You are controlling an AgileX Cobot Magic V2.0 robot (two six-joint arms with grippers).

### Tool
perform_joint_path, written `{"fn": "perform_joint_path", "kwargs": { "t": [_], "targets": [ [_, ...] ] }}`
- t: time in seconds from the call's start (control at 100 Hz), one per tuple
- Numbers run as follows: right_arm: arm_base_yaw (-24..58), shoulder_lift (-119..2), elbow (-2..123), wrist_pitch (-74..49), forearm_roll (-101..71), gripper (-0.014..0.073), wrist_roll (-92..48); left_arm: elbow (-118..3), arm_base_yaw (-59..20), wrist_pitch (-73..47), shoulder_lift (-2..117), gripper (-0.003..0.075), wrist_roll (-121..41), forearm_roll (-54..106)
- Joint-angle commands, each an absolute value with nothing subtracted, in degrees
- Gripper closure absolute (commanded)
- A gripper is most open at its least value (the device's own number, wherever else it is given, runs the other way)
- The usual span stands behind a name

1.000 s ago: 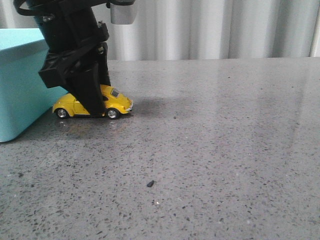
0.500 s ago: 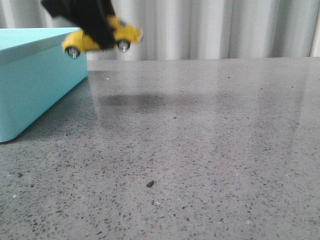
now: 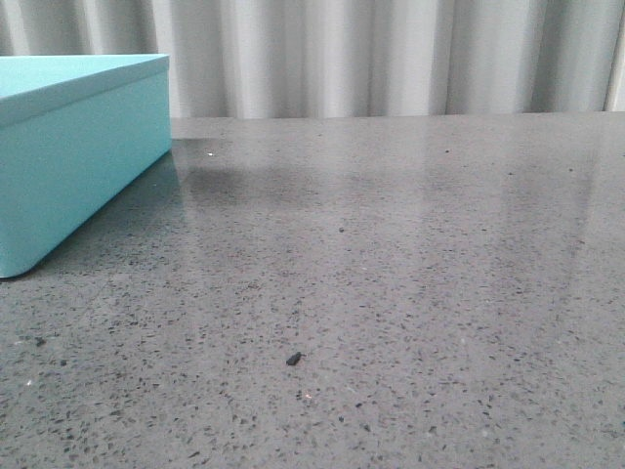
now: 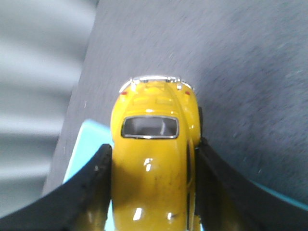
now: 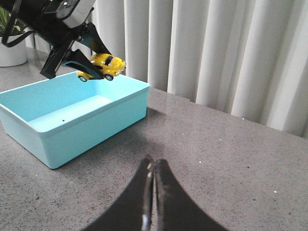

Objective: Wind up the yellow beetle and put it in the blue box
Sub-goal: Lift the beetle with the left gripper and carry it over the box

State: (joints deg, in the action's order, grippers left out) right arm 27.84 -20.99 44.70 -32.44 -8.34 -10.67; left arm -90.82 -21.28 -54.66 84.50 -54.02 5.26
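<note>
Grey speckled stone table (image 3: 391, 293) carries the open light turquoise-blue rectangular box (image 5: 72, 115). Above it, the left gripper (image 4: 151, 192) clamps its jaws on the small glossy yellow toy Beetle car (image 4: 154, 163), dark rear window showing, front cut off. The right gripper (image 5: 153, 192) hangs empty, jaws pressed together.

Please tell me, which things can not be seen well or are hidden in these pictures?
- Front view: beetle and both arms are above the frame; only the box side shows, its inside hidden.
- Left wrist view: beetle wheels and underside hidden by its body and the left pincer; table blurred.
- Right wrist view: beetle too small for detail; the right pincer shuts on nothing.
</note>
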Motion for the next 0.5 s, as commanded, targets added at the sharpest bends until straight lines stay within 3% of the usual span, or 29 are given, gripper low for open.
{"fn": "perform_joint_path", "kwargs": {
  "t": [0.0,0.26,0.49],
  "targets": [
    [28.0,-21.5,46.2,-28.5,-9.1,0.0635,-11.1,-91.8,-16.8,-51.0,82.1,0.07,-47.0,5.3],
    [28.0,-21.5,46.2,-28.7,-9.2,0.0635,-11.1,-83.7,-6.1,-50.0,82.6,0.0699,-38.1,5.3],
    [28.0,-21.5,46.2,-28.2,-9.2,0.0635,-11.1,-73.5,-3.7,-45.5,83.4,0.0699,-38.1,5.3]
  ]
}}
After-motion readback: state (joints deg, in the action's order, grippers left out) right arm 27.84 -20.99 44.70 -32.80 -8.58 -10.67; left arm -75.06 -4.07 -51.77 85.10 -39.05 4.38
